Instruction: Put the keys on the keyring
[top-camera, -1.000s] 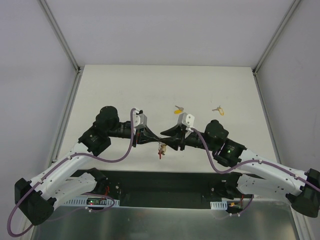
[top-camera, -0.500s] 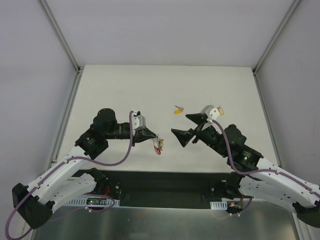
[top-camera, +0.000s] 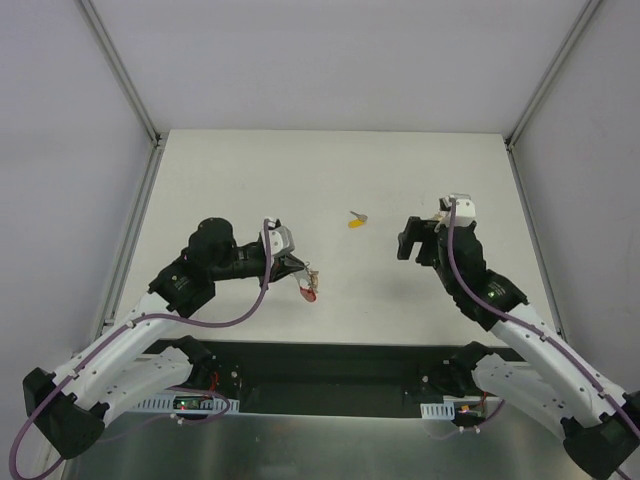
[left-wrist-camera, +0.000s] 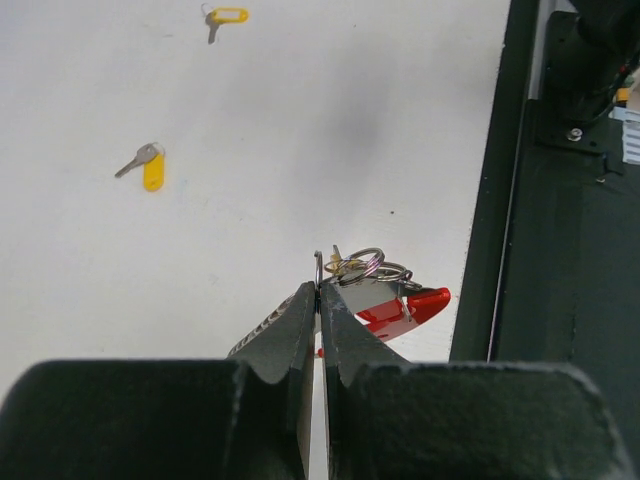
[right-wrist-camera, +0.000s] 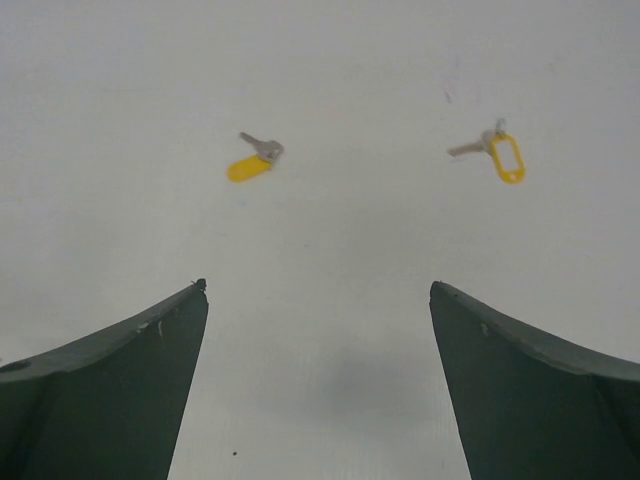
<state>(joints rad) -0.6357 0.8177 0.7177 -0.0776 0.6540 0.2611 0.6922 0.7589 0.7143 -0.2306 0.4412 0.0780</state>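
The keyring (left-wrist-camera: 385, 290), with its red loop, is near the front edge of the white table (top-camera: 250, 170). The two keys lie flat farther out, well apart. One key (right-wrist-camera: 252, 160) has a full yellow head. The other key (right-wrist-camera: 495, 152) has a yellow hoop head. Pale walls (top-camera: 330, 60) stand round the table. The left gripper (left-wrist-camera: 318, 292) is squeezed tight on the keyring's small metal ring. The right gripper (right-wrist-camera: 318, 290) is spread wide above the table and holds nothing.

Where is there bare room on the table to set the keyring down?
Bare table runs along the far edge and down the far-left side. Crowded mid-table: the keyring in the left gripper, one key, and the right gripper by the other key.
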